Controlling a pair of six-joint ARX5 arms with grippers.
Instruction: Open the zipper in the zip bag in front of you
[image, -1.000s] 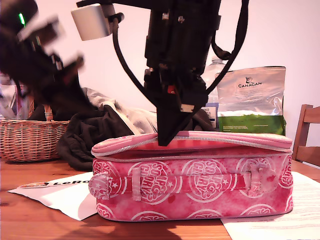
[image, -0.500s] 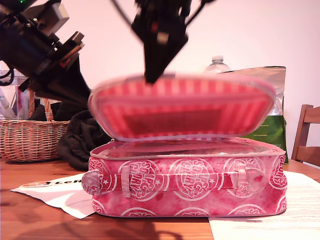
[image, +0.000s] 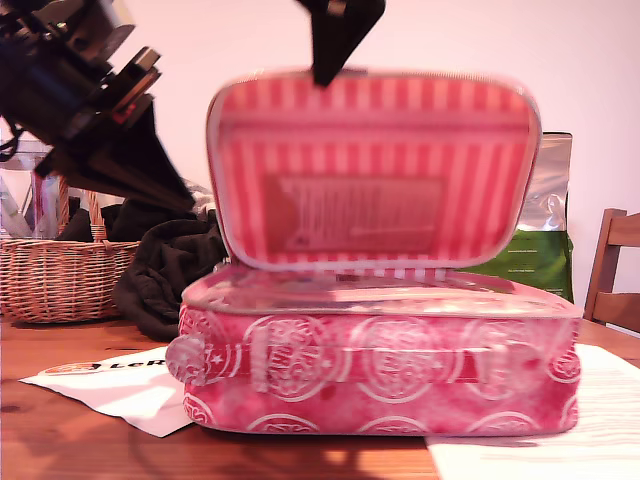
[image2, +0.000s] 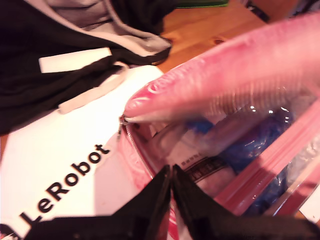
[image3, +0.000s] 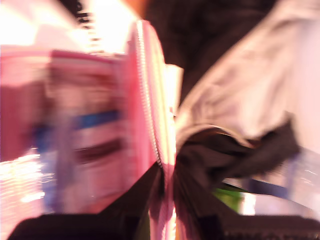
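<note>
The pink zip bag (image: 380, 370) lies on the wooden table with its striped lid (image: 375, 170) standing upright and open. The zipper (image: 400, 76) runs round the lid's rim, and its teeth (image3: 145, 90) show in the second wrist view. My second gripper (image: 328, 78) (image3: 167, 185) is shut on the lid's top edge and holds it up. My first gripper (image: 185, 205) (image2: 172, 185) hangs shut, with nothing in it, over the bag's corner at the exterior view's left. Blue packets (image2: 260, 145) show inside the bag (image2: 145, 160) under clear plastic.
A wicker basket (image: 60, 275) and dark clothes (image: 165, 270) lie at the exterior view's left. A white LeRobot sheet (image: 110, 385) (image2: 65, 155) lies under the bag's corner. A green pouch (image: 535, 250) and a chair (image: 615, 270) stand at the exterior view's right.
The lid has swung from nearly flat to upright as my second gripper rose with its edge. The first arm has lifted slightly.
</note>
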